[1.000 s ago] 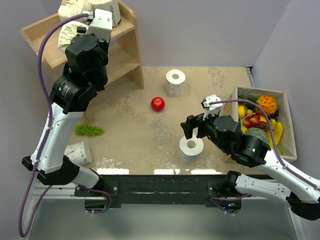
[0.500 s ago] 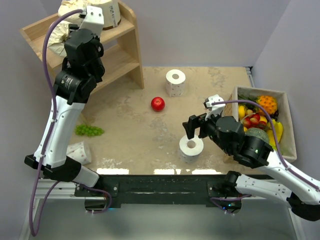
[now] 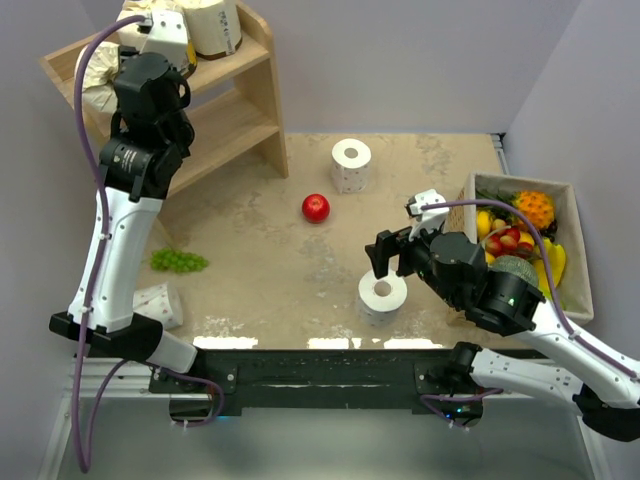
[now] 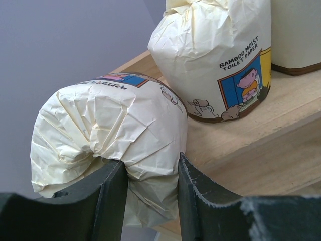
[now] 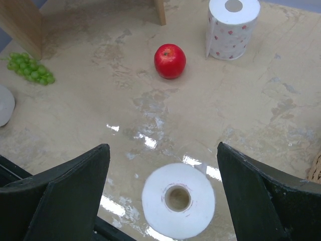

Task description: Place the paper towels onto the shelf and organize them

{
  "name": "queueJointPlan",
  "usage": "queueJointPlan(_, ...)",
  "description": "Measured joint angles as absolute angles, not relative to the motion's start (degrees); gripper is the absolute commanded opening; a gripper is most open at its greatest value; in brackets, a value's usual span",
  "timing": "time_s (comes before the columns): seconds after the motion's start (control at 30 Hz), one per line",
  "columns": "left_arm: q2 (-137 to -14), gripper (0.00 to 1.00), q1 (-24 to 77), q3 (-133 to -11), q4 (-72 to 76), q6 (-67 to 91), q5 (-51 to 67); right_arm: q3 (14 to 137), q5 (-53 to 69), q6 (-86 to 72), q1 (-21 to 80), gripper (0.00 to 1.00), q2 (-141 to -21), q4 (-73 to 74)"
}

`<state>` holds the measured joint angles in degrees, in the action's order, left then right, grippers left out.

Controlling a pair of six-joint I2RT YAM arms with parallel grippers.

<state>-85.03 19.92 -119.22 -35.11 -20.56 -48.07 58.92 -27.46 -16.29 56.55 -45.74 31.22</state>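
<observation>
Our left claw [image 4: 149,198] was clamped shut on a cream paper-wrapped cylindrical roll [image 4: 110,125], which lay on its side at the lower left of the wrist view, over the edge of the light natural-wood stepped shelf [image 4: 281,115]. We could not tell whether it rested on the board. Just beside it stood a second wrapped roll with a blue label [image 4: 215,60], and a third wrapped roll [image 4: 298,30] showed at the upper right, both upright on the shelf. Our right claw [image 5: 161,160] hung wide open, holding nothing, above a bare white dotted roll [image 5: 178,198] standing at the bottom centre of its view. A second bare white roll [image 3: 351,163] stood at the upper centre of the sandy table [image 3: 260,270], and a third bare roll [image 3: 160,303] lay at the lower left. We judged the job about half done: two rolls shelved, one being set down, three white ones left to carry.
</observation>
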Motion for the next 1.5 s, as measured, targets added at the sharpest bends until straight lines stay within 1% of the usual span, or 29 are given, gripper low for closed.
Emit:
queueJointPlan(0.1, -85.3, 0.49, 19.05, -119.22, -34.72, -20.6, -47.86, 58.92, -27.49, -16.19, 56.55, 0.91, -45.76, 31.38)
queueJointPlan(0.23, -85.73, 0.61, 18.65, -119.22, -33.54, -20.82, -47.7, 59.18, -27.53, -16.01, 56.55, 0.91, -46.09, 31.73)
queueJointPlan(0.3, -85.86, 0.64, 18.48, -119.22, -32.84, -21.21, -47.72, 59.27, -27.53, -15.99, 56.55, 0.92, -46.41, 31.73)
queueJointPlan(0.33, -85.93, 0.67, 18.37, -119.22, -32.25, -21.63, -47.77, 59.27, -27.53, -15.99, 56.55, 0.92, -46.52, 31.75)
queueJointPlan(0.4, -86.13, 0.69, 18.15, -119.22, -31.38, -22.22, -47.94, 59.27, -27.53, -15.97, 56.55, 0.92, -46.76, 31.75)
queueJointPlan(0.63, -87.81, 0.72, 17.93, -121.54, -28.67, -24.73, -48.42, 59.35, -27.55, -15.88, 56.55, 0.92, -46.87, 31.79)
queueJointPlan(1.07, -89.71, 0.72, 16.75, -123.26, -24.93, -27.7, -48.66, 60.14, -27.81, -15.75, 56.55, 0.92, -46.87, 32.36)
queueJointPlan(1.33, -90.11, 0.74, 16.51, -123.44, -24.88, -28.01, -48.01, 60.88, -27.9, -15.57, 56.55, 0.92, -48.07, 32.25)
queueJointPlan(1.5, -89.89, 0.73, 16.51, -123.44, -26.11, -25.82, -45.6, 60.9, -27.9, -15.55, 56.55, 0.92, -49.12, 32.18)
